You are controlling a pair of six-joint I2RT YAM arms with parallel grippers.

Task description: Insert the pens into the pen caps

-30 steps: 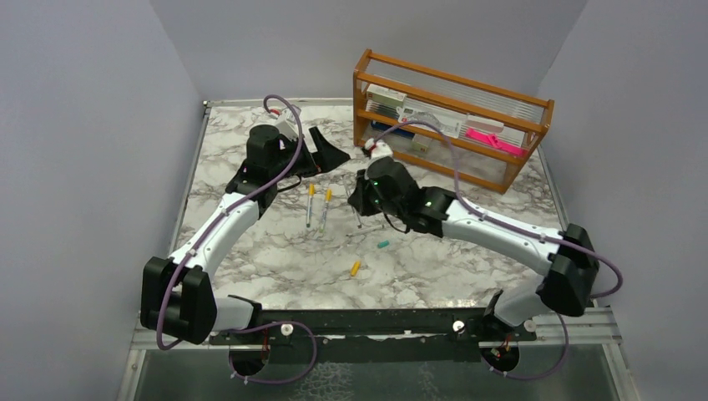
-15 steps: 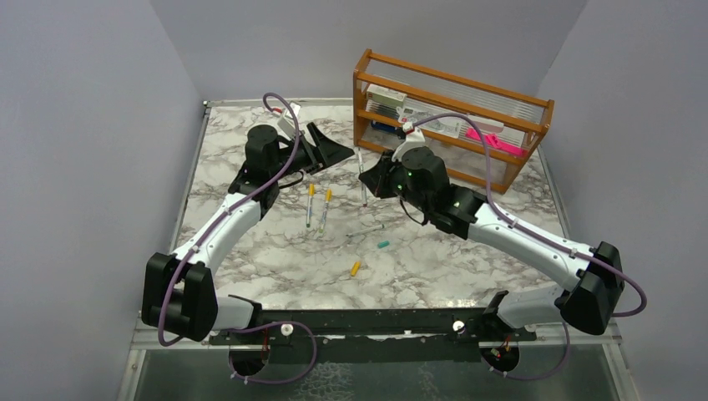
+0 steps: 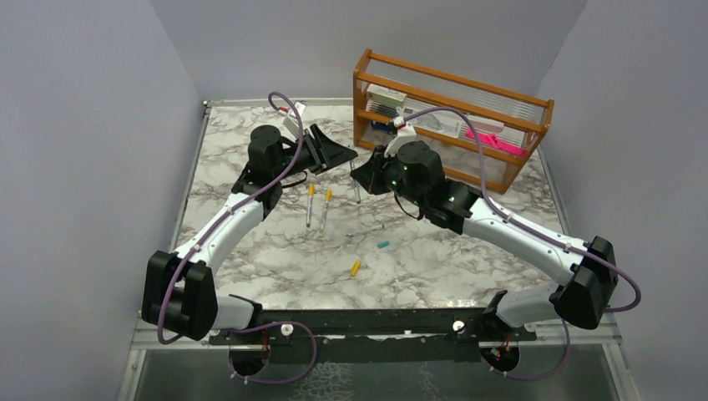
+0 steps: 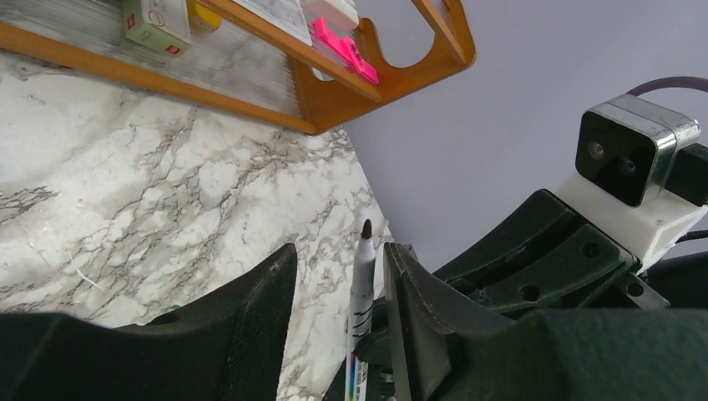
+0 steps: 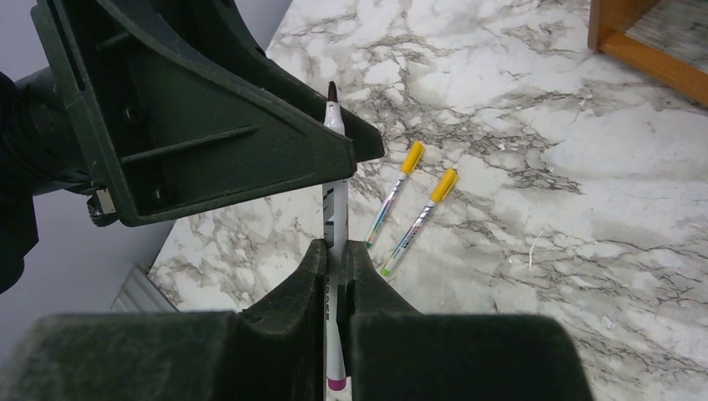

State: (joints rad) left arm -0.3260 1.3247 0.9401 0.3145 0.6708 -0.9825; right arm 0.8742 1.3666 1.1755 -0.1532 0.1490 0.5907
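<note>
One silvery-white pen (image 5: pixel 334 213), clamped in your right tool (image 5: pixel 336 245), stands tip-up — dark tip between parted fingers of your left tool (image 4: pixel 338 259).

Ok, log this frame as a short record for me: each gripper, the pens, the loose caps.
right gripper: shut on the uncapped pen, dark tip pointing up
left gripper: open, that pen's tip showing between its jaws in the left wrist view
capped pens: two, yellow caps on, side by side on the table
teal cap: loose on the table
yellow-orange cap: loose, apart from the teal one
</note>
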